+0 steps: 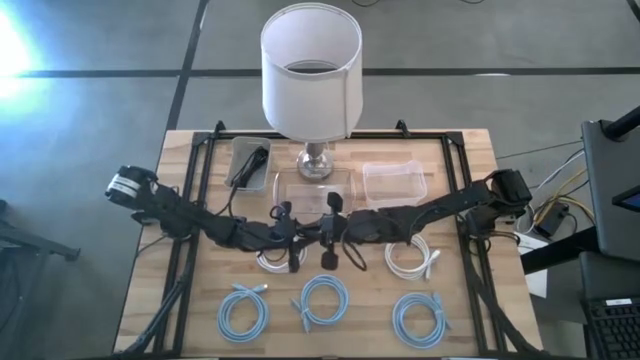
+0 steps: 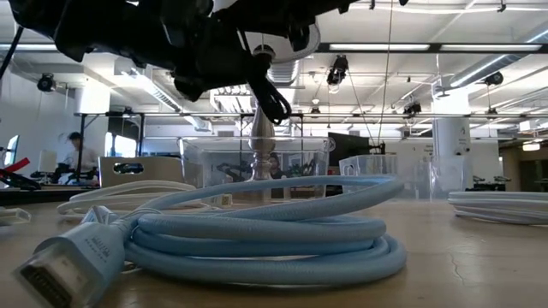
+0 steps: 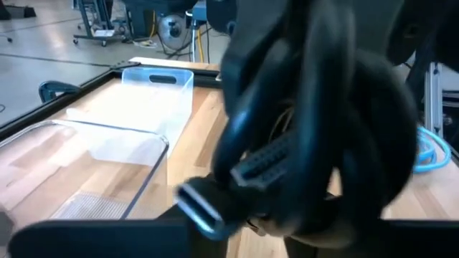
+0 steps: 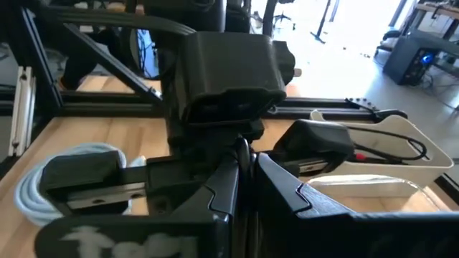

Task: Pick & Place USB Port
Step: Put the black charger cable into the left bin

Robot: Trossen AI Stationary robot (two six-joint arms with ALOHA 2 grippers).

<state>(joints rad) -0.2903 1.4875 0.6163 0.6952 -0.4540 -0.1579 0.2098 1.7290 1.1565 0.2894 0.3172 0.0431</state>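
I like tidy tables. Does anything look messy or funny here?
Yes. A black cable hangs bunched in a tangle between the left gripper and the right gripper above mid-table, while the light blue cables lie neatly coiled along the front edge.

The wooden tabletop (image 1: 150, 262) is framed by black metal rails (image 1: 195, 190) and is set on a grey floor (image 1: 90, 110) crossed by dark seams. Bright glare is cast on the floor at the far left of the tabletop. Beyond the tabletop, an open workshop is seen, lit by long ceiling strip lights (image 2: 402, 47). A white column (image 2: 448, 154) stands right of the tabletop's middle, and a person (image 2: 75, 154) is seated at a bench far off to the left.
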